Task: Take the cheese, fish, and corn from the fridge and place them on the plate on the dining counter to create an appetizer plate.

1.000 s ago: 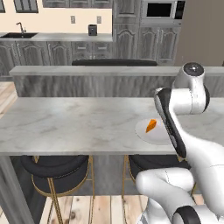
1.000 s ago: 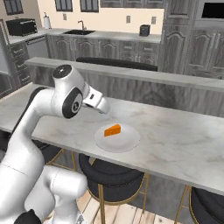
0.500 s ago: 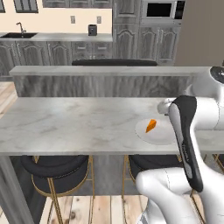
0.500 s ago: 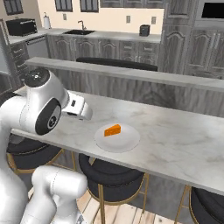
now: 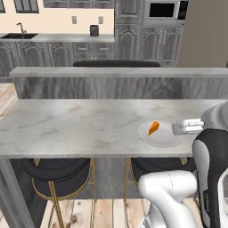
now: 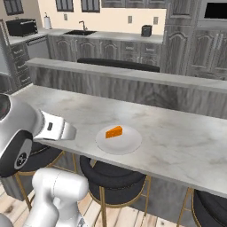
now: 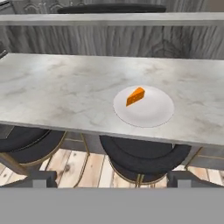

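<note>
An orange wedge of cheese (image 7: 135, 96) lies on the round pale plate (image 7: 151, 114), which sits on the marbled dining counter (image 7: 57, 92) near its front edge. The base views show the same cheese (image 5: 153, 128) (image 6: 114, 132) on the plate (image 5: 164, 139) (image 6: 128, 142). My gripper (image 7: 111, 178) is open and holds nothing. It hangs back from the counter's front edge, off the slab, and looks over the plate. The fish and the corn are out of view.
Black gold-legged stools (image 7: 140, 159) (image 5: 58, 171) stand under the counter's front edge. A grey wood-grain raised back (image 5: 116, 84) runs behind the slab. Beyond it stands a dark cabinet counter with a sink (image 6: 82, 32) and a toaster (image 5: 94, 30).
My arm has pulled back from above the plate toward the counter's near side and dropped lower. The cheese and plate have stayed put, and the gripper has stayed open.
</note>
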Available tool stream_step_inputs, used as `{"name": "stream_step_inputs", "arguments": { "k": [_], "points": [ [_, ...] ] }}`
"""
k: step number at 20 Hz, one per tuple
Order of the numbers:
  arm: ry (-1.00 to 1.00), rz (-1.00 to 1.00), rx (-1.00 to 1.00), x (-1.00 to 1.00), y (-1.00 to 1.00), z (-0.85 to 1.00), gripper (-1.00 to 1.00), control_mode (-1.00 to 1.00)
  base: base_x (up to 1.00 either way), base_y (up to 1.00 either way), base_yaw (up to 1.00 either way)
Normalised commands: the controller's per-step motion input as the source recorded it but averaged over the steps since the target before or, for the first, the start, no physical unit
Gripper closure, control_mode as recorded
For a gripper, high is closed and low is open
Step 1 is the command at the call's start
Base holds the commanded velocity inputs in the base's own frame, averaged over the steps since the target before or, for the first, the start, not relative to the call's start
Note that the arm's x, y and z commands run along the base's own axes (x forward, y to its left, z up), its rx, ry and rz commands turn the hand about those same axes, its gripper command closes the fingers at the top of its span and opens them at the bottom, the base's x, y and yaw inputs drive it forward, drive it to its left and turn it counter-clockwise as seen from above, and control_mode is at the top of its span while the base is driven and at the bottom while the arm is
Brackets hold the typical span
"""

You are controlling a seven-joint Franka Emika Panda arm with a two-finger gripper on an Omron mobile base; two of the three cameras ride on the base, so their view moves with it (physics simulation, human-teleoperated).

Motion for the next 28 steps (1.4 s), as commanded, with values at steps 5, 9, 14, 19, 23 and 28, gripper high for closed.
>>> {"name": "stream_step_inputs", "arguments": {
  "k": [5, 9, 14, 19, 23, 28],
  "points": [
    [0.00, 0.00, 0.00, 0.08, 0.08, 0.28, -1.00, -1.00, 0.00, 0.00, 0.00],
    [0.07, 0.00, 0.00, 0.48, 0.02, 0.09, -1.00, -1.00, 0.00, 0.00, 0.00],
    [0.00, 0.00, 0.00, 0.00, 0.00, 0.00, -1.00, 1.00, 0.07, 0.25, 0.04],
    [0.00, 0.00, 0.00, 0.00, 0.00, 0.00, -1.00, 1.00, -0.61, 0.88, 0.09],
    [0.00, 0.00, 0.00, 0.00, 0.00, 0.00, -1.00, 1.00, -0.86, 1.00, 0.08],
    [0.00, 0.00, 0.00, 0.00, 0.00, 0.00, -1.00, 1.00, -0.39, 1.00, 0.02]
  ]
}}
